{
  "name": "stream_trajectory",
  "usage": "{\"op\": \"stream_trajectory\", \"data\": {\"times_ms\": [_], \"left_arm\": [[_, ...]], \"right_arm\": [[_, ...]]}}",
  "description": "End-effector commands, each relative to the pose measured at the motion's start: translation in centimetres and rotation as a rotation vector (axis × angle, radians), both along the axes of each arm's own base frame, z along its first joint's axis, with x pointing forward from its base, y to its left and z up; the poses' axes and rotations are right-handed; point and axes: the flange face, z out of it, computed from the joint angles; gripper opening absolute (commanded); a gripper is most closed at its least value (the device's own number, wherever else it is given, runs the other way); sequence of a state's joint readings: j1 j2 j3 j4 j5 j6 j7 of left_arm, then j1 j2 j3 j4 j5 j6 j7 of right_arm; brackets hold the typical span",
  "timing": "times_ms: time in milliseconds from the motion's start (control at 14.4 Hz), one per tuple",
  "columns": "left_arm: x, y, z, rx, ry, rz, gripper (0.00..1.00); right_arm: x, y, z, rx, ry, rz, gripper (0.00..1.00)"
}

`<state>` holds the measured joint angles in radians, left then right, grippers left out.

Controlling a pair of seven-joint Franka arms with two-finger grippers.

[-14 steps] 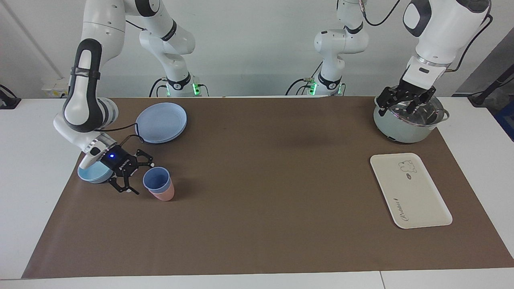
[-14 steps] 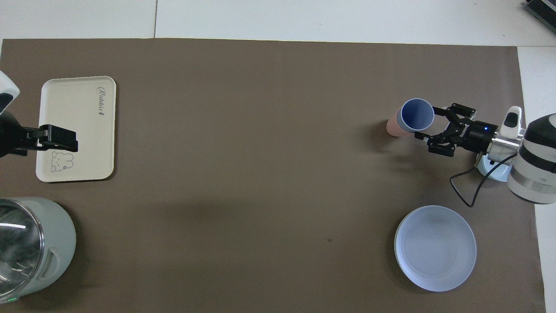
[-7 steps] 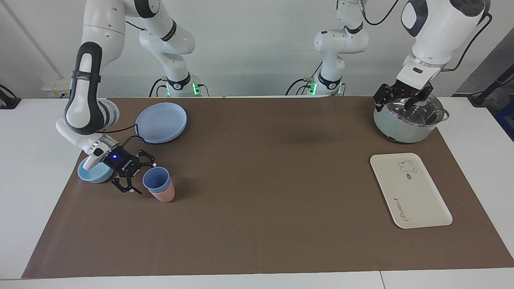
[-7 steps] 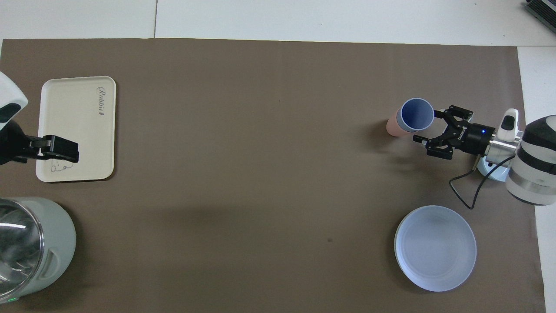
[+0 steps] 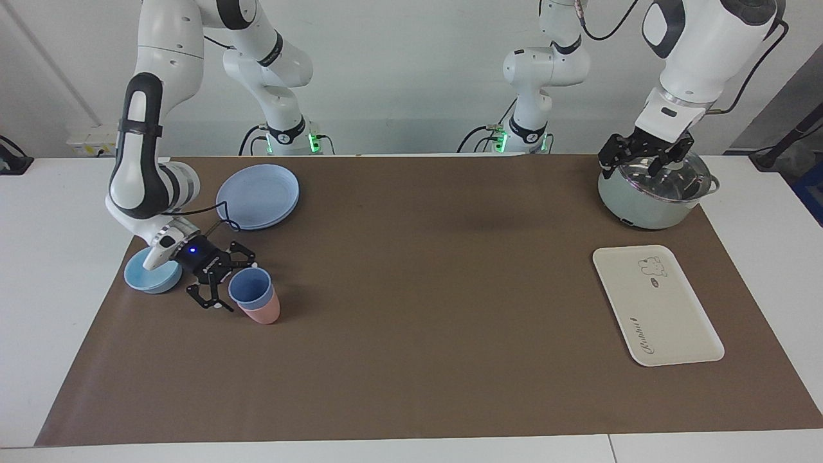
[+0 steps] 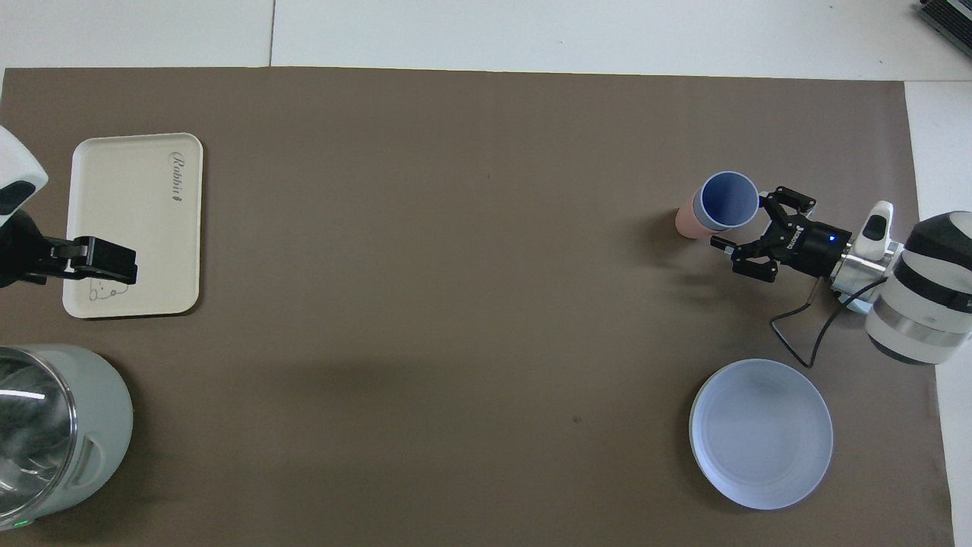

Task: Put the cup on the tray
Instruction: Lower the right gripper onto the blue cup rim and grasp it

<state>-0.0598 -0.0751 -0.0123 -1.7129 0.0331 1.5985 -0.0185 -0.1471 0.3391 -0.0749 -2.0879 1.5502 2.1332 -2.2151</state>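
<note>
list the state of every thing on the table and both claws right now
cup: upright, nested in the pink cup, ungrasped
pink cup: upright on the mat
tray: flat, nothing on it
plates: stacked
bowl: upright
pot: glass lid on
right claw: open, beside the cup
left claw: waiting high near the tray

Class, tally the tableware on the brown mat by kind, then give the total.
Cups: 2, blue cup nested in pink cup
Plates: 2
Bowls: 1
Pots: 1
Trays: 1
Total: 7

tray [image 6: 121,220] (cream), cursive "Rabbit"
</note>
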Motion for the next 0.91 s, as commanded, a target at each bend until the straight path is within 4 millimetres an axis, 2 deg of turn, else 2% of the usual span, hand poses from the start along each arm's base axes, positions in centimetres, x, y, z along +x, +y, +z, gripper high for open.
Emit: {"op": "stream_trajectory", "data": {"times_ms": [0,348,418,488,557,766,836], "left_arm": [[-0.4,0.1,0.5,0.018,-0.017,-0.016,1.00],[-0.5,0.9,0.5,0.018,-0.011,0.008,1.00],[-0.5,1.0,0.4,0.018,-0.005,0.011,1.00],[-0.6,1.0,0.4,0.019,-0.004,0.011,1.00],[-0.5,1.0,0.4,0.018,-0.007,0.011,1.00],[-0.7,0.5,0.4,0.019,0.001,0.007,1.00],[-0.7,0.4,0.5,0.019,-0.005,0.005,1.00]], "right_arm": [[0.1,1.4,-0.9,0.019,-0.032,-0.015,1.00],[0.4,2.7,-0.9,0.032,-0.037,-0.030,1.00],[0.5,3.0,-0.9,0.029,-0.046,-0.032,0.86],[0.8,2.8,-0.7,0.010,-0.064,-0.032,0.35],[0.9,2.8,-0.8,0.009,-0.065,-0.032,0.00],[1.8,3.0,1.0,0.018,-0.060,-0.051,0.00],[1.9,3.1,2.5,0.015,-0.035,-0.076,0.00]]}}
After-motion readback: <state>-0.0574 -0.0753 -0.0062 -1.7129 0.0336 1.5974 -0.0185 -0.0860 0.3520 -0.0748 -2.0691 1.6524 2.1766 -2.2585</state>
